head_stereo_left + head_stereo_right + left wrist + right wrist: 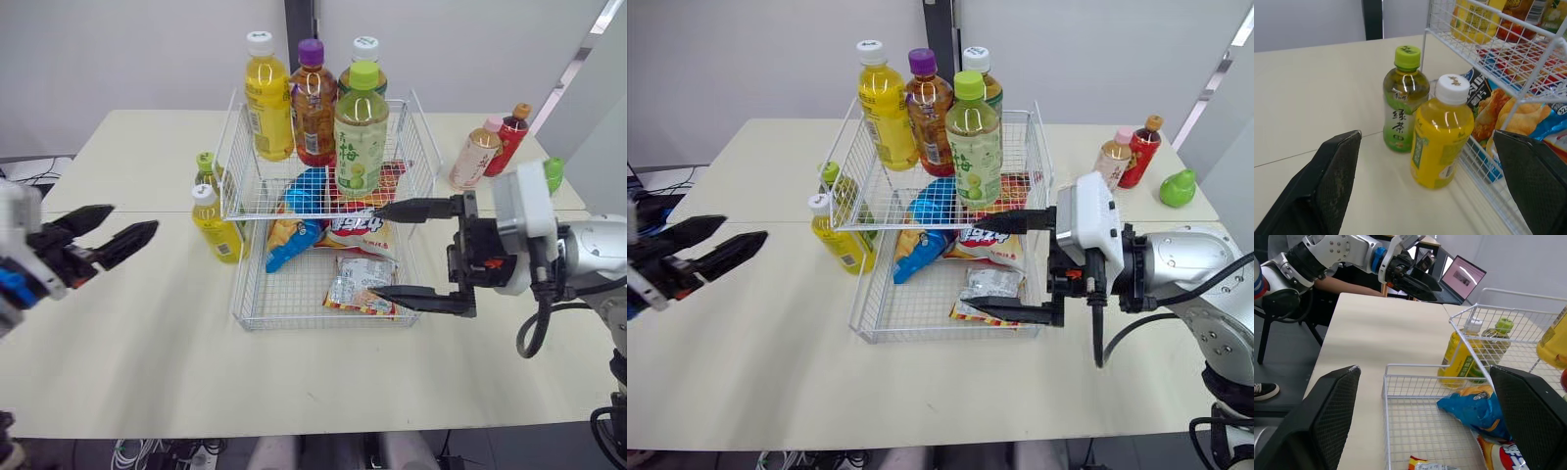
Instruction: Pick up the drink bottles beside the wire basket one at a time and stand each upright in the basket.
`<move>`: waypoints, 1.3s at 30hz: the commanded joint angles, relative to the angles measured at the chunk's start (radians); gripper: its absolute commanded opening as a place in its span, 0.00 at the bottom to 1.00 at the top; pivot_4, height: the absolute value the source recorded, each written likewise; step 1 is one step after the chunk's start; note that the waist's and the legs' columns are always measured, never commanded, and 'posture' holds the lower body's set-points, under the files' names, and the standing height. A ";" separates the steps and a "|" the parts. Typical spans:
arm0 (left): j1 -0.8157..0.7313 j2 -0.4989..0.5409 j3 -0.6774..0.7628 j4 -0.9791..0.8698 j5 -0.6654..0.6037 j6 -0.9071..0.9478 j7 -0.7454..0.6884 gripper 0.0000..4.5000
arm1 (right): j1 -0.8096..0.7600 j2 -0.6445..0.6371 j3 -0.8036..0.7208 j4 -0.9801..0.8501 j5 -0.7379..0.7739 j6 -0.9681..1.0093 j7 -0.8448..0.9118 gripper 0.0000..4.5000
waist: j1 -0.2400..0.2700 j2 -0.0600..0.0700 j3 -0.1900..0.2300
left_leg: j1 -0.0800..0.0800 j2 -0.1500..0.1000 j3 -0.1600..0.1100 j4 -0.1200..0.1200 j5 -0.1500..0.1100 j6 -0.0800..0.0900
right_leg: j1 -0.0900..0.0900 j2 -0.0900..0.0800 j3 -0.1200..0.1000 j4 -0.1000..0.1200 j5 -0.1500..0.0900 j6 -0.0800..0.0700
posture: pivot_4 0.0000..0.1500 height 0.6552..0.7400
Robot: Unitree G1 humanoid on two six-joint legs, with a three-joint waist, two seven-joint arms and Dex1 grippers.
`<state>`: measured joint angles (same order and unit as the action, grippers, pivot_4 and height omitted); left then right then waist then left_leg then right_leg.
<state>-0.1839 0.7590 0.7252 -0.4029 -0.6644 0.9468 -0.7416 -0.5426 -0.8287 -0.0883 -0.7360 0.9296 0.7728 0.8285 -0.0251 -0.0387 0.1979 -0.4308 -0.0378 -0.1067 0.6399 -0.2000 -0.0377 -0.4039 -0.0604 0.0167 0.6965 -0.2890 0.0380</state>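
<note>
Juice bottle (1442, 142), tea bottle (1403, 110) upright beside basket (294, 324), caps up; left tool (134, 218), right tool (375, 251) spread, apparently empty.

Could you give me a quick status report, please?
Left pincer open, empty, facing yellow bottle and green-tea bottle, both standing beside basket. Right pincer open, empty, at basket's right side. Nothing between left pincer and bottles.

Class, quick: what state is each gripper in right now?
Left gripper: open, holding nothing.
Right gripper: open, holding nothing.
</note>
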 commanded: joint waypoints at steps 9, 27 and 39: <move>-0.160 -0.092 -0.208 0.033 0.079 -0.118 0.254 0.99 | -0.041 -0.025 0.000 0.053 -0.014 -0.007 -0.002 1.00 | -0.001 0.000 0.000 | 0.001 0.000 0.001 0.000 0.000 0.000 | 0.001 0.005 0.000 0.000 0.001 0.000 | 1.00 1.00; -0.283 -0.174 -0.416 0.194 0.228 -0.244 0.372 0.81 | -0.018 0.015 0.042 -0.004 -0.025 0.004 -0.080 1.00 | -0.005 0.000 0.000 | 0.001 -0.001 0.001 0.000 0.000 0.000 | 0.001 0.005 0.001 0.000 0.002 0.001 | 1.00 1.00; -0.257 -0.178 -0.390 0.168 0.205 -0.241 0.363 0.31 | 0.005 0.005 0.025 -0.011 -0.032 -0.007 -0.080 1.00 | -0.006 0.000 0.000 | 0.001 -0.001 0.001 0.000 0.000 0.000 | 0.001 0.005 0.001 0.000 0.002 0.001 | 1.00 1.00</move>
<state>-0.4478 0.5726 0.3054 -0.1952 -0.4449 0.7138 -0.3759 -0.5353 -0.8146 -0.0264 -0.7216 0.8940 0.7827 0.7555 -0.0306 -0.0388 0.1978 -0.4302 -0.0386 -0.1059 0.6402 -0.2000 -0.0376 -0.4031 -0.0554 0.0176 0.6964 -0.2874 0.0394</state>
